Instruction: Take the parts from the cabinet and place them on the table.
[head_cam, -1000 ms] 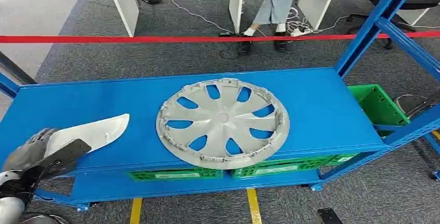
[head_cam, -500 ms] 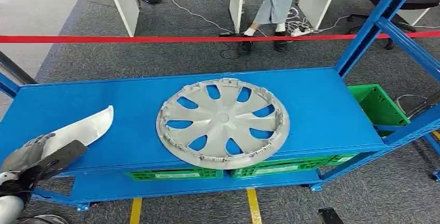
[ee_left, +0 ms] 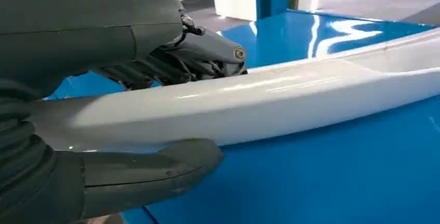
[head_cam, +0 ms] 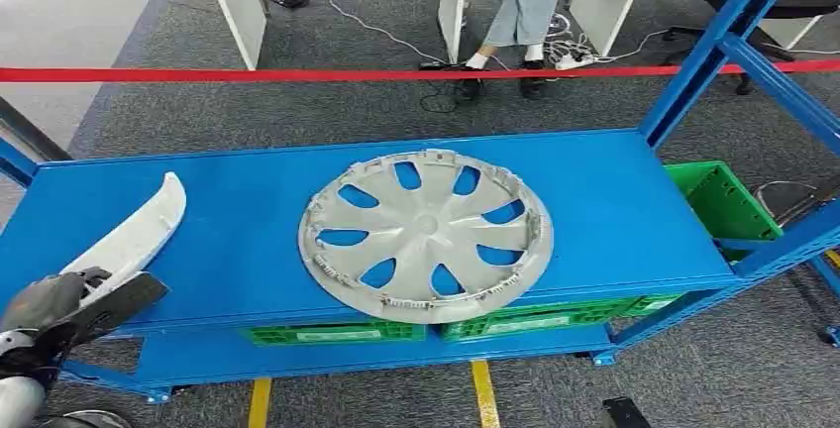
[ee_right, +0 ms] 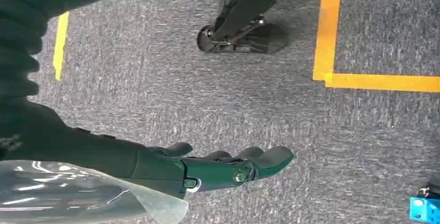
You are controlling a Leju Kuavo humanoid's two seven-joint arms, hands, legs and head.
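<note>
A long curved white trim part (head_cam: 134, 233) lies at the left end of the blue shelf (head_cam: 614, 200). My left hand (head_cam: 69, 306) grips its near end at the shelf's front left corner. Up close, the left hand (ee_left: 119, 105) has its thumb under the white trim part (ee_left: 290, 97) and its fingers over it. A silver wheel cover (head_cam: 425, 234) lies flat in the middle of the shelf, its front rim overhanging the edge. My right hand (ee_right: 207, 169) hangs over the grey carpet with fingers extended and nothing in it.
Green crates sit on the lower shelf (head_cam: 515, 324) and at the right (head_cam: 721, 200). Blue uprights (head_cam: 728, 32) rise at the right. A red tape (head_cam: 297, 74) spans the back, with a seated person's legs (head_cam: 530, 2) and white desk legs beyond. Yellow floor lines (ee_right: 332, 32) mark the carpet.
The white trim part's far end has swung left and away across the shelf, now pointing more toward the back. My left hand keeps its grip, shifted slightly down.
</note>
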